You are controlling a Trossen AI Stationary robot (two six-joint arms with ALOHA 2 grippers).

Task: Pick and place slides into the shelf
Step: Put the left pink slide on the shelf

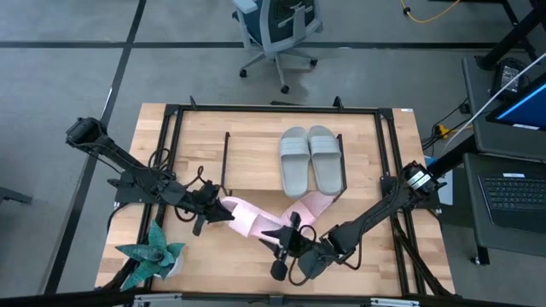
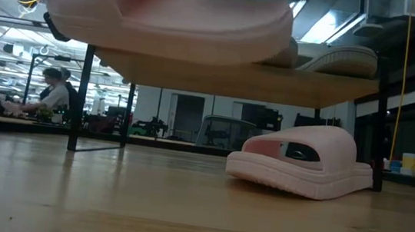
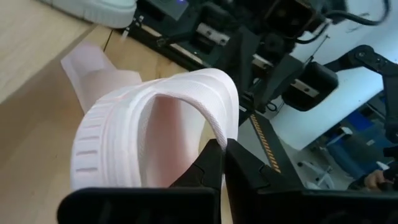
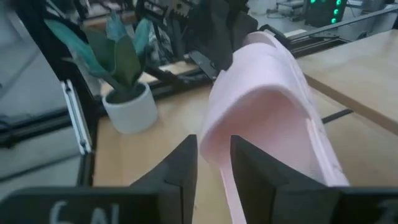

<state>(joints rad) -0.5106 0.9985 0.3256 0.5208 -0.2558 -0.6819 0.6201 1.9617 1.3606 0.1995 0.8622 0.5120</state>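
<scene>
we see the left gripper (image 1: pixel 223 213) at the lower middle of the high view, closed tight on the strap edge of a pink slide (image 1: pixel 247 217), which it holds up off the table (image 1: pixel 256 136). in the left wrist view the two dark fingers (image 3: pixel 214 165) meet on the strap rim of that pink slide (image 3: pixel 155 130), with no gap between them. in the low view this lifted slide (image 2: pixel 172 12) fills the upper left of the frame, clear of the table top.

the right gripper (image 1: pixel 286 241) sits just right of it in the high view, lower centre, at the other end of the same slide. in the right wrist view its fingers (image 4: pixel 180 171) stand partly apart with the pink sole edge (image 4: pixel 267 118) between and just beyond them; we cannot tell whether they actually pinch it.

a second pink slide (image 1: pixel 311 205) lies on the table under the near edge of the shelf (image 1: pixel 256 162); in the low view it rests sole down at right centre (image 2: pixel 303 165), below the shelf board (image 2: pixel 235 76).

two grey-green slides (image 1: pixel 311 159) lie side by side on the shelf board, right of centre in the high view.

a teal plant in a white pot (image 1: pixel 153 253) stands at the lower left of the table, and also shows in the right wrist view (image 4: pixel 127 93).

people sit at desks far back at the left of the low view (image 2: pixel 51 92).
</scene>
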